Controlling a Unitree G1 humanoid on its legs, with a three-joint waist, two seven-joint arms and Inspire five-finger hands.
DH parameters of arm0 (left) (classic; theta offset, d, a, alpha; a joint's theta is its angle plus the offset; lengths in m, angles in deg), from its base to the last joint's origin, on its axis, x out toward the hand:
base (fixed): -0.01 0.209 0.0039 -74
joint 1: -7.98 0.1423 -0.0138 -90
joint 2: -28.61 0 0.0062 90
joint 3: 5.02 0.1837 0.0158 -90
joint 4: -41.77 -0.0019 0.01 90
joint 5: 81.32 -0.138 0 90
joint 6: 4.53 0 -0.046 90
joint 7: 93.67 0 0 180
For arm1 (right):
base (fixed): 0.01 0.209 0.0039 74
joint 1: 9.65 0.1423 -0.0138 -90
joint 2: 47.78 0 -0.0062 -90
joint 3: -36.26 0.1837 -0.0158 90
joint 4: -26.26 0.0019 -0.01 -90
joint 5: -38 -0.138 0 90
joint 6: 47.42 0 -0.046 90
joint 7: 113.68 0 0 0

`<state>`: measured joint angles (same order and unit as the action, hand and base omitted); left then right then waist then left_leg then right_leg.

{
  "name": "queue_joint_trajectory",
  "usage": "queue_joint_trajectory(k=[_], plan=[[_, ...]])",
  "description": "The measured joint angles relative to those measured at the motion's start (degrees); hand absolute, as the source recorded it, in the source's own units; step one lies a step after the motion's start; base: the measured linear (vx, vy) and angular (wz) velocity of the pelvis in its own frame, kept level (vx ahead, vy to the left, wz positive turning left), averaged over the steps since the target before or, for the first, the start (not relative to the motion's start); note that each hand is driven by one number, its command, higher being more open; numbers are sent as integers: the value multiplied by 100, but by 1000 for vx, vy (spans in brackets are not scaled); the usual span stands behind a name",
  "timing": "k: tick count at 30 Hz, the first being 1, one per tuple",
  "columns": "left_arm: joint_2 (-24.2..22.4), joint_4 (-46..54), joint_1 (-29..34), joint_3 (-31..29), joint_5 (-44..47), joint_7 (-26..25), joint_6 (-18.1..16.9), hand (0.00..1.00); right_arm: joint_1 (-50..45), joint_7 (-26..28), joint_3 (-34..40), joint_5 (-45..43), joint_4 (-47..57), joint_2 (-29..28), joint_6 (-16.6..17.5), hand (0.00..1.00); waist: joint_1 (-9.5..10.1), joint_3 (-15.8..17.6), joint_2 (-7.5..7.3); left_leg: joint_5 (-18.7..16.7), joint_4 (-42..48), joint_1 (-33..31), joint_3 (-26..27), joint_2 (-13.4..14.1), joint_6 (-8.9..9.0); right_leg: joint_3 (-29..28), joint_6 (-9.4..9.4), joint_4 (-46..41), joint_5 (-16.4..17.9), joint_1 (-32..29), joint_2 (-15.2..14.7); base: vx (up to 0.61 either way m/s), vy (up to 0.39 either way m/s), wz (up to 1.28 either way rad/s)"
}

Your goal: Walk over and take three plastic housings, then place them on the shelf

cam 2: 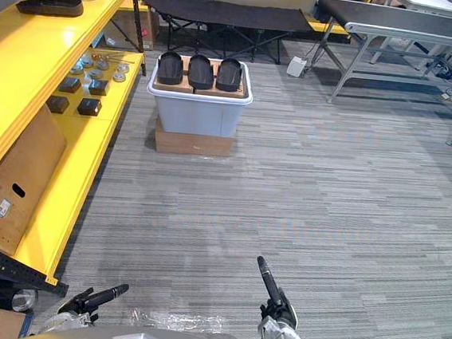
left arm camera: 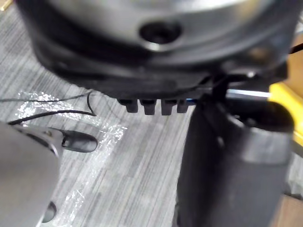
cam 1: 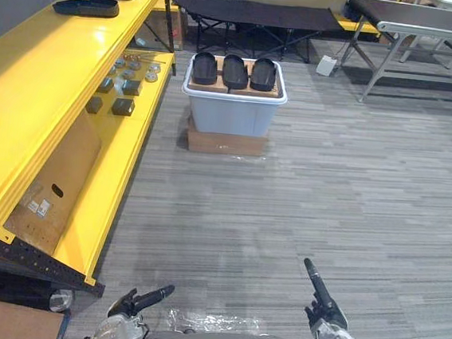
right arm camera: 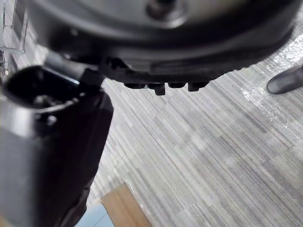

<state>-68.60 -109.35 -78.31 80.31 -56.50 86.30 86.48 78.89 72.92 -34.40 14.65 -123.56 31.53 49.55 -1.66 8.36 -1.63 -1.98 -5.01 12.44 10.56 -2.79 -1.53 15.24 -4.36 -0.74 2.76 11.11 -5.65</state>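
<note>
The lower edge cuts off the dark left hand [cam 1: 140, 301] and dark right hand [cam 1: 323, 304]. Far ahead of the left hand, small dark and silvery parts [cam 1: 128, 86] on the yellow metal shelf [cam 1: 42, 80] are too small to identify.

The long yellow shelf [cam 1: 58, 81] beside me is painted metal, smooth and glossy enough to catch the light. The three black oval plastic housings [cam 1: 235, 71] look smooth, with a dull sheen. The pale grey plastic bin [cam 1: 231, 114] under them is smooth and faintly shiny, with a white rim. The flat brown slab [cam 1: 226, 143] beneath the bin looks like matt cardboard. The brown cardboard sheet [cam 1: 57, 177] in the shelf is dull and papery. The grey striped floor [cam 1: 351, 198] looks like rough, low-pile carpet. The clear plastic film [cam 1: 203, 321] on it is crinkled and shiny. My left hand [cam 1: 145, 300] and right hand [cam 1: 322, 295] are dark matt plastic.
</note>
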Motion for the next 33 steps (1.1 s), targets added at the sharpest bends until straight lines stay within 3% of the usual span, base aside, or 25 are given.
queue_joint_trajectory(k=[6, 16, 33], plan=[[-1, 2, 40, 161, 27, 206, 1, 100, -67, 21, -129, -70, -17, 64, -162, 100, 1, 3, 4, 35, -5, 4, -18, -47, -56, 35, -8, 0, -8, 8, -45, -46, 13, 3], [2, 2, 25, 319, 12, 383, -352, 100, -15, 20, -321, -62, -19, 80, -2, 100, -9, 2, 6, 43, -6, 15, -15, -56, -61, 47, -31, 92, -61, 38, -48, -9, 1, 0], [-1, 154, 144, 430, 257, 721, -373, 100, -62, 143, -409, -221, -19, 75, -40, 100, -5, 55, -19, 44, -9, 141, 27, -58, -50, 18, -42, 69, -66, 179, -57, -25, 3, -1]])
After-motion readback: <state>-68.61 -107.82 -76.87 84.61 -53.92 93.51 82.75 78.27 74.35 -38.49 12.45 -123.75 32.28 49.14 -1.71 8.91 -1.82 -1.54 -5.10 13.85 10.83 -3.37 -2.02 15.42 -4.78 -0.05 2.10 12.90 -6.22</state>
